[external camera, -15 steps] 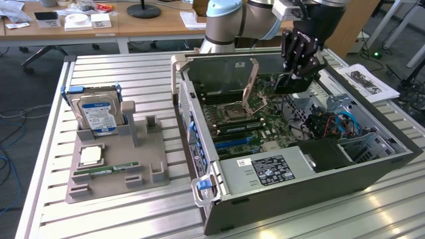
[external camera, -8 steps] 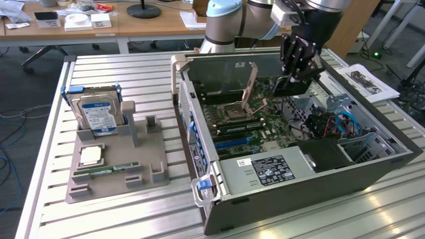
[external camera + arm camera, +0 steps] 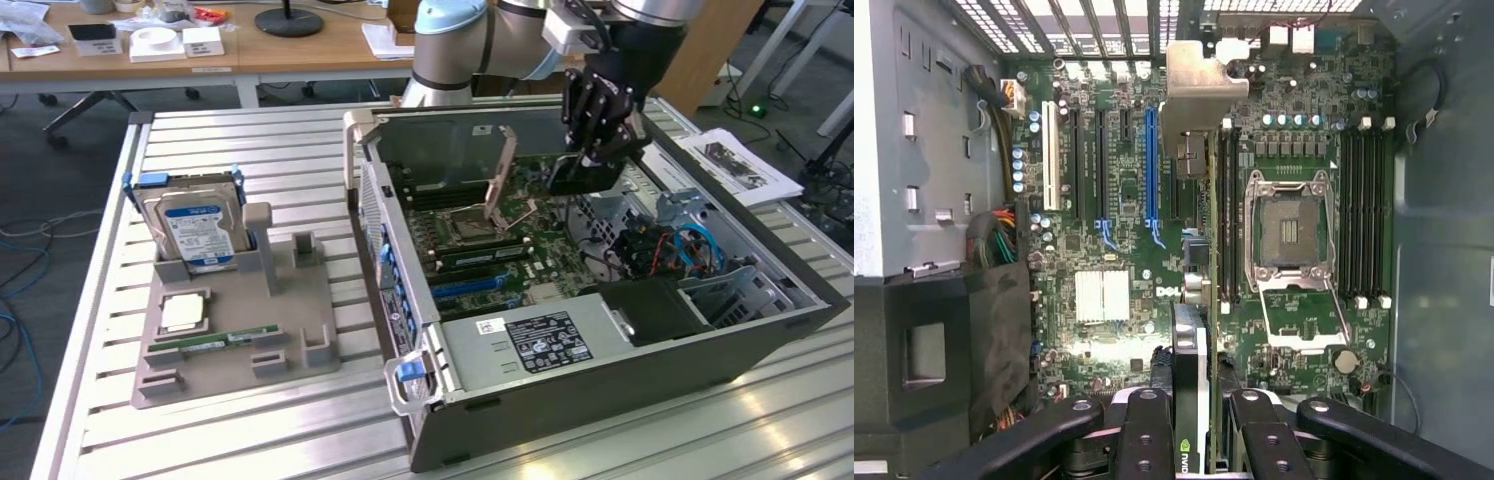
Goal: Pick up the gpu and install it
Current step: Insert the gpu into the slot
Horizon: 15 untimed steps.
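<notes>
arm [image 3: 454,55]: fat silver-grey tube segments, pale blue joint cap, upper middle of exterior frame. small white block [image 3: 571,32] at the wrist. gripper [image 3: 597,150]: matte black, fingers [image 3: 1144,440] built of chunky rounded links, round silver pivot pins at each joint, ribbed look from outside.

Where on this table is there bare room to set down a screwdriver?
Bare slats of the table lie in front of the grey parts tray, at the exterior view's lower left, and beyond the hard drive. The strip between tray and computer case is narrow. Inside the case it is crowded: the gripper holds the gpu over the motherboard.
</notes>
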Tool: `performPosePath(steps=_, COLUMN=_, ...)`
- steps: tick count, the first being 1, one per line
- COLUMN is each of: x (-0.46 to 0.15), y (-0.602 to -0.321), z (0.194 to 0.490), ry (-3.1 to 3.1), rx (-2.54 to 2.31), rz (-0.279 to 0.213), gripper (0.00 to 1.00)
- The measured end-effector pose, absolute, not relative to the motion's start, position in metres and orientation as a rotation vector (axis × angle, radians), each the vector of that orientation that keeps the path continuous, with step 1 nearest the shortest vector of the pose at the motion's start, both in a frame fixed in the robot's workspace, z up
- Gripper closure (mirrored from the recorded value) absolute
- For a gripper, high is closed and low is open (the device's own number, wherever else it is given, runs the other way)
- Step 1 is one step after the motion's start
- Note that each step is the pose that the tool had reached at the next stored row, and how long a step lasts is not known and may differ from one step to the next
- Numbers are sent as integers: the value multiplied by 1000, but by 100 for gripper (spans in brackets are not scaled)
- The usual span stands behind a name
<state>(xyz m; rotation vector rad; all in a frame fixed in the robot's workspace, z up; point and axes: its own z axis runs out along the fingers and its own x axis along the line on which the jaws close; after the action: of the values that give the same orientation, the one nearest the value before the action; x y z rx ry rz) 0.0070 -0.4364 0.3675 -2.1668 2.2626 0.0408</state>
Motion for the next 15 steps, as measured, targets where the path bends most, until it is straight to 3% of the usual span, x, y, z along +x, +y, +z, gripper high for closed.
performPosePath(steps=15, x=-22, y=-436, z=364, ry=2262, rx=-2166, rz=39, gripper=73)
